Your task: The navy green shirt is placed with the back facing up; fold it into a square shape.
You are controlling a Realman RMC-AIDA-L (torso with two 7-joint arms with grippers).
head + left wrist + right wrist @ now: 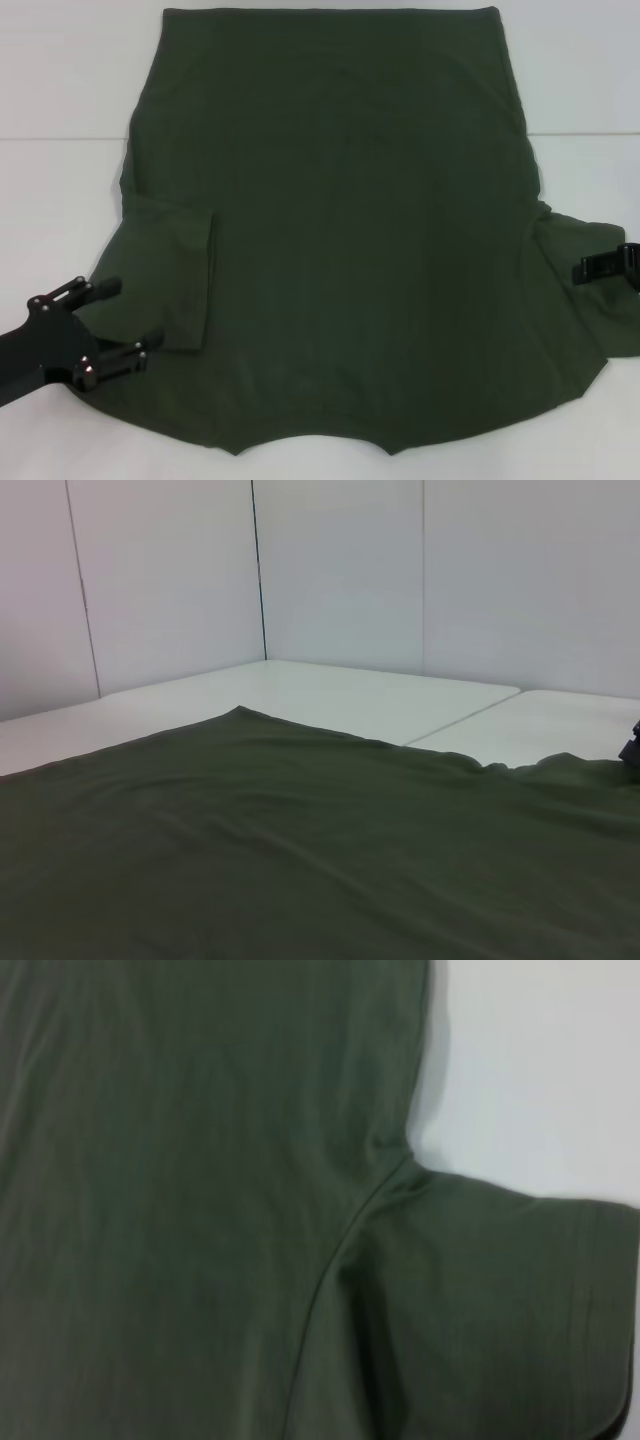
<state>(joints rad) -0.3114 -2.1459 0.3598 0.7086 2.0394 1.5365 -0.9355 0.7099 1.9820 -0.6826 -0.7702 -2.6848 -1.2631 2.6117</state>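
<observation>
The navy green shirt (340,240) lies spread flat, back up, across the middle of the white table (60,80), hem toward the far edge. Its left sleeve is already folded inward. The left gripper (105,325), fingers spread and holding nothing, sits at that sleeve. The right gripper (605,267) hovers over the right sleeve, likely to fold it; its grip I cannot tell.

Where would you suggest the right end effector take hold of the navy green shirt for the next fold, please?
Probably the right sleeve. On the navy green shirt, the left sleeve already lies folded over the body, beside the open left end effector; the right one is spread flat on the table. The right end effector could come from the outer side and pinch its free hem.
</observation>
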